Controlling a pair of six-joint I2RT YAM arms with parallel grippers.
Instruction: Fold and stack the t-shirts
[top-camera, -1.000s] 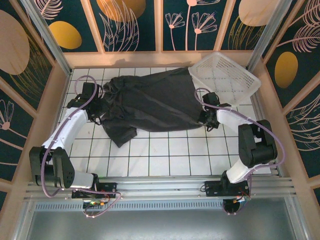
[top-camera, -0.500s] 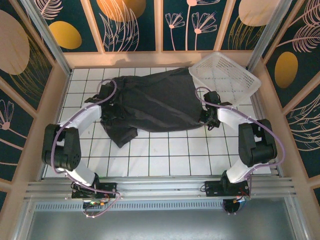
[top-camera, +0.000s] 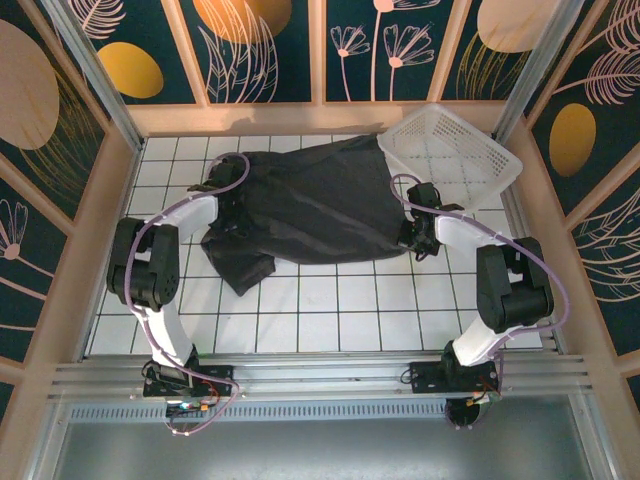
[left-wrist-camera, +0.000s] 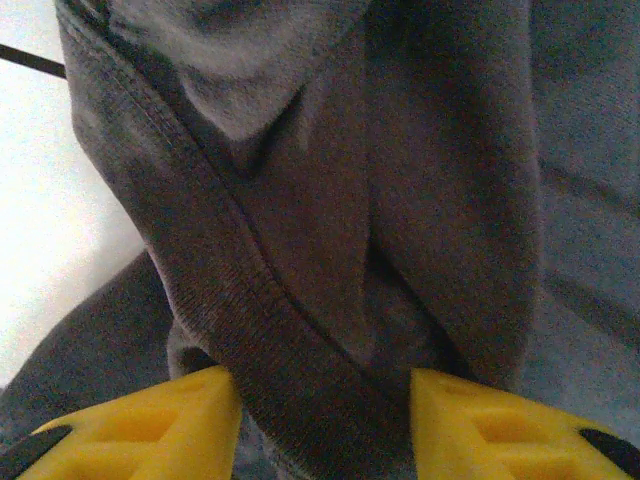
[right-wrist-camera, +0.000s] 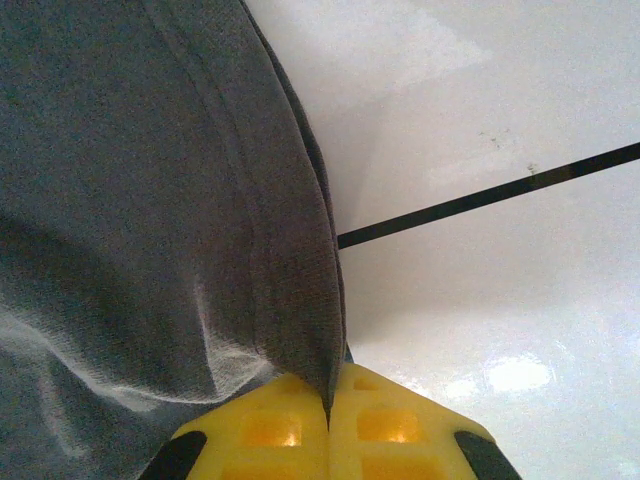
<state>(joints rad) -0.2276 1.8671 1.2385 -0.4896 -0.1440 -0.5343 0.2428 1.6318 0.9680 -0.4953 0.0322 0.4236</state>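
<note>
The dark t-shirt (top-camera: 300, 205) lies over the far half of the desk (top-camera: 330, 310), long axis left to right; the right claw (right-wrist-camera: 328, 415) is clenched on its right hem, while the left claw (left-wrist-camera: 325, 420), jaws parted, straddles a ribbed fold at its left end.

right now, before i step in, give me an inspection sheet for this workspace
surface: white tiled table, no spills seen
job's things: one dark t-shirt, spread out and not folded, far right corner reaching the basket
clutter: white basket in the far right corner, looks empty
claws: left claw has jaws apart astride a ribbed ridge of the t-shirt; right claw shut on the t-shirt's hem
cables: purple cables looped along both arms
surroundings: leaf-painted wall panels on three sides, metal rail at the near edge
</note>
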